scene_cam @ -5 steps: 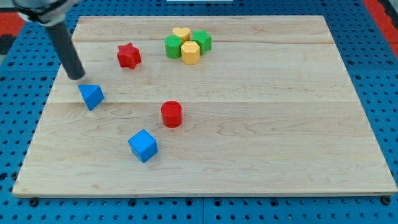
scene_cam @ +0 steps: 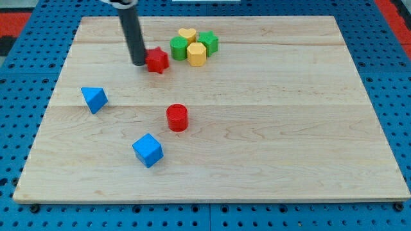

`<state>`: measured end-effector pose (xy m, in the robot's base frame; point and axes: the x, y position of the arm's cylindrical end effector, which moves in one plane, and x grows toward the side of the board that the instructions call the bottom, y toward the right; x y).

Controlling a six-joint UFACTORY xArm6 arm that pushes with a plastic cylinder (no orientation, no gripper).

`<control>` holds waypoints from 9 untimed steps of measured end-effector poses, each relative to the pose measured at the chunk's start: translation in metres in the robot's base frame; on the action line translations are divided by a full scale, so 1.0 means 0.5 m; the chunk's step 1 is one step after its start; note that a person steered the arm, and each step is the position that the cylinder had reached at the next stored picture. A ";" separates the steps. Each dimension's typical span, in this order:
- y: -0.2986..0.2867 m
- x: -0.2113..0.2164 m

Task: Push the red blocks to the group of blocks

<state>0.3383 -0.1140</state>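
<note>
Camera view: my tip (scene_cam: 140, 63) touching red star block (scene_cam: 156, 61) on its left.

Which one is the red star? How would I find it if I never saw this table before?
Look at the wooden board, then at the huddle of green and yellow blocks near the view's top. Just to the view's left of that huddle sits the red star, with my tip right against its left side. The only other red block is a round cylinder, lower down by itself.
</note>
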 end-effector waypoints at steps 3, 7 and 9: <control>0.064 0.279; 0.138 0.356; 0.241 0.260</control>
<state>0.4686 0.0067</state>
